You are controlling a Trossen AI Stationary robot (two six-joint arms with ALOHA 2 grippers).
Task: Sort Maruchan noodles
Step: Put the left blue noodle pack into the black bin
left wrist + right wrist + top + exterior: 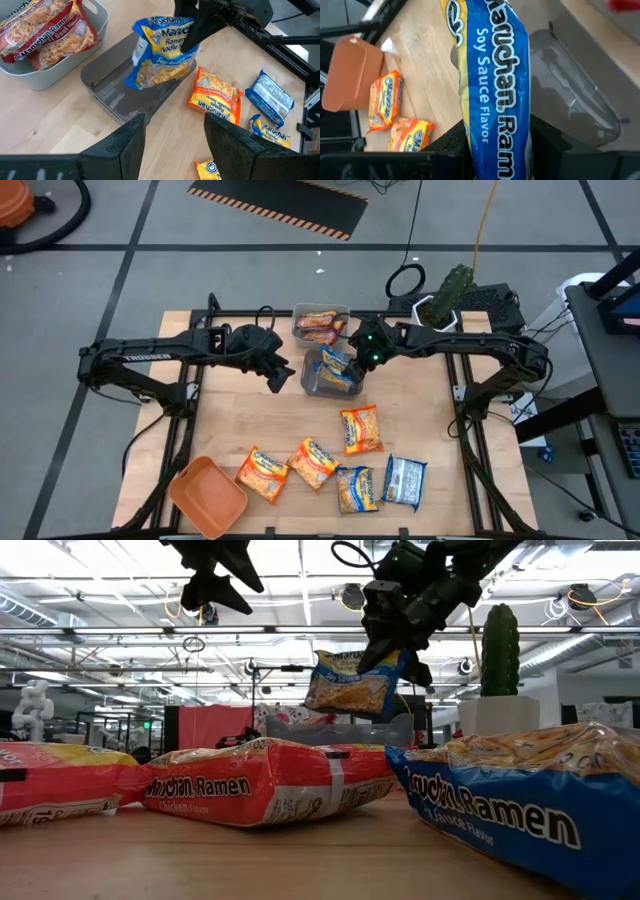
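My right gripper (352, 360) is shut on a blue-and-yellow Maruchan soy sauce packet (160, 52) above the dark clear bin (115, 85). My left gripper (175, 120) hangs open and holds nothing, just left of that bin, high in the low view (215, 585). Reddish packets (45, 30) lie inside the grey bin (60, 70). On the near part of the table lie three orange packets (360, 430) (313, 462) (262, 472), a blue-and-yellow one (357, 488) and a blue-and-silver one (405, 480). My right gripper pinches the blue packet's upper end (187, 42) between its two fingers (400, 635), which come from above and slant down. The packet hangs below them, lifted clear over the clear bin, and tilts a little. In the right wrist view it runs lengthwise between the fingers (495, 125).
An orange tray (207, 495) sits at the table's near left corner. A potted cactus (450, 295) stands at the far right edge. The grey bin (300, 315) sits just beyond the clear bin (318, 385). Bare wood lies between the bins and the loose packets.
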